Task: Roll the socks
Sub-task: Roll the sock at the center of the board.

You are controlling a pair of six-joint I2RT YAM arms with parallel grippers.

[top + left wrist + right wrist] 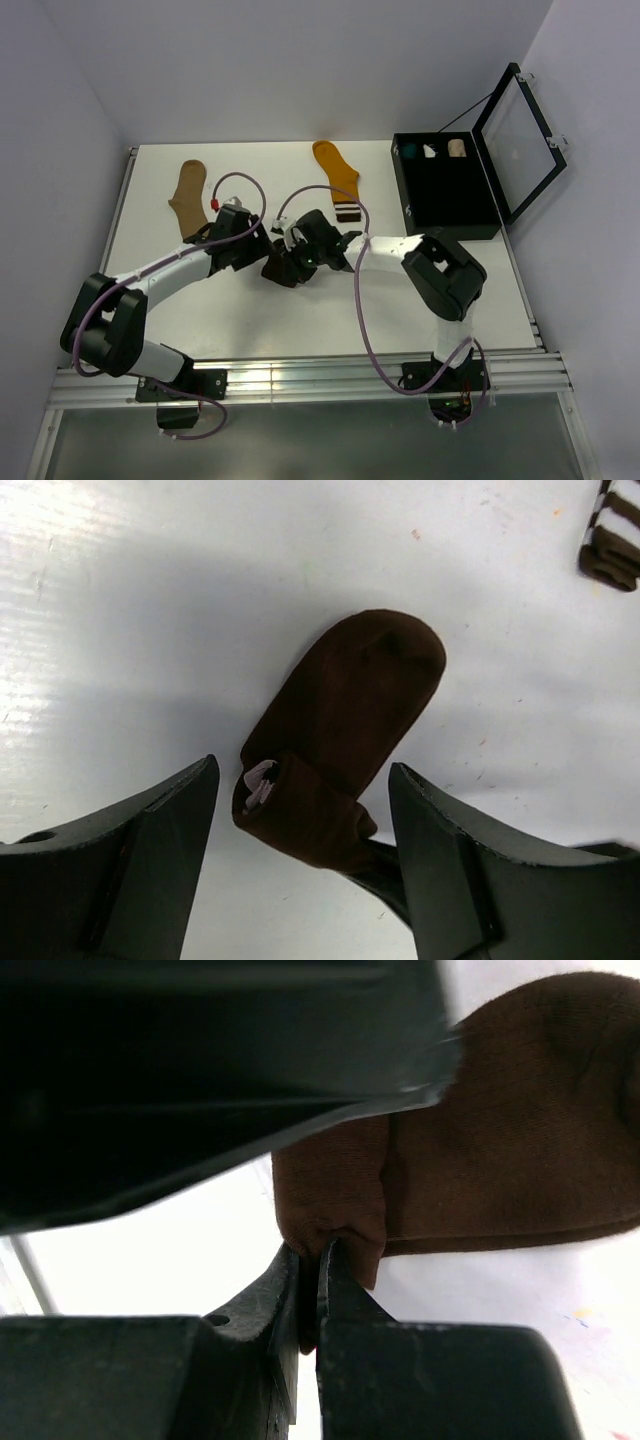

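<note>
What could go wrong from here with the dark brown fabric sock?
1. The right gripper pinches only a thin fold of the dark brown fabric sock; the fold could slip out and the roll loosen.
2. The left gripper stands open around the rolled end, so nothing else holds the roll.
3. Both grippers crowd the same spot and might bump.

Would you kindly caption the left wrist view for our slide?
Open left end effector straddles the partly rolled dark brown sock on the white table.
</note>
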